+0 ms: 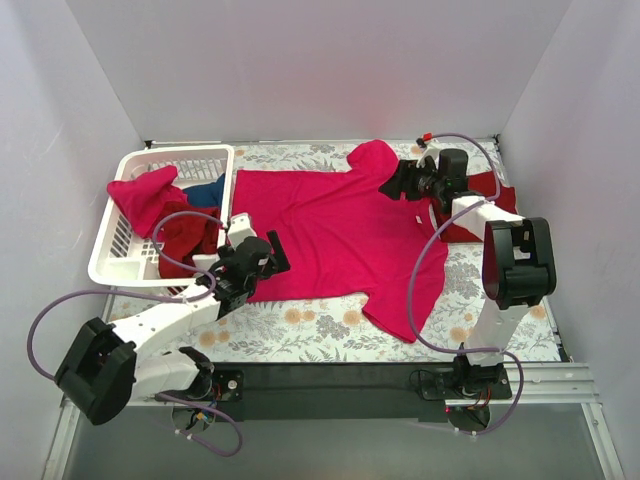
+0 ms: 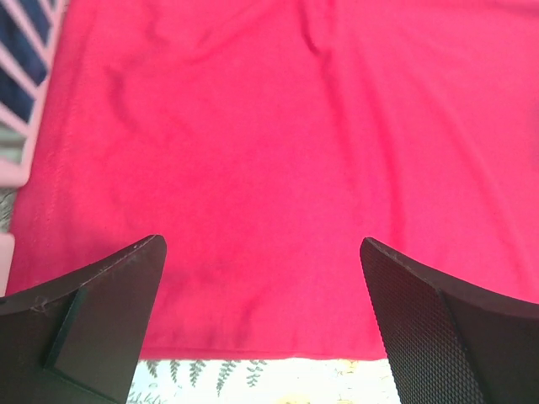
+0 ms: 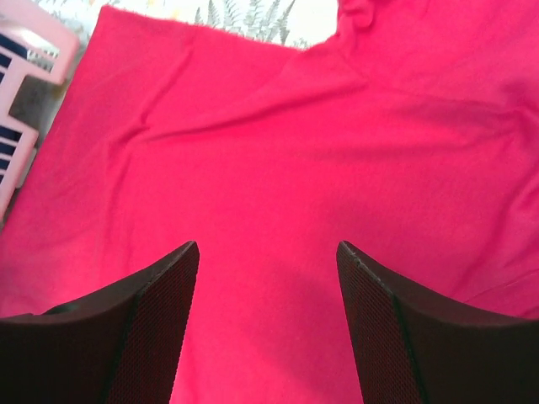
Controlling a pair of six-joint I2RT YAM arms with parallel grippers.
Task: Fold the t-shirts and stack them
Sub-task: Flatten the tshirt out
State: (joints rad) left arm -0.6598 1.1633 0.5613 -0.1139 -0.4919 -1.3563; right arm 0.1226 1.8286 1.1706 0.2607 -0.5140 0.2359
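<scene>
A bright pink-red t-shirt (image 1: 340, 235) lies spread flat across the middle of the table, one sleeve toward the back and one toward the front right. My left gripper (image 1: 268, 252) hovers open over its left hem. In the left wrist view the wide-apart fingers (image 2: 262, 241) frame the hem edge (image 2: 253, 353), with nothing between them. My right gripper (image 1: 397, 180) hangs open over the shirt's far right shoulder area, and only the pink-red cloth (image 3: 269, 151) shows between its fingers (image 3: 266, 244). More t-shirts sit in the basket: pink-red (image 1: 145, 195), dark maroon (image 1: 188, 238) and blue (image 1: 205, 190).
The white lattice basket (image 1: 185, 152) stands at the back left, close to the shirt's left edge (image 2: 15, 126) (image 3: 25, 50). A dark red cloth (image 1: 487, 187) lies at the back right behind the right arm. White walls close in three sides. A floral tablecloth (image 1: 320, 335) covers the table.
</scene>
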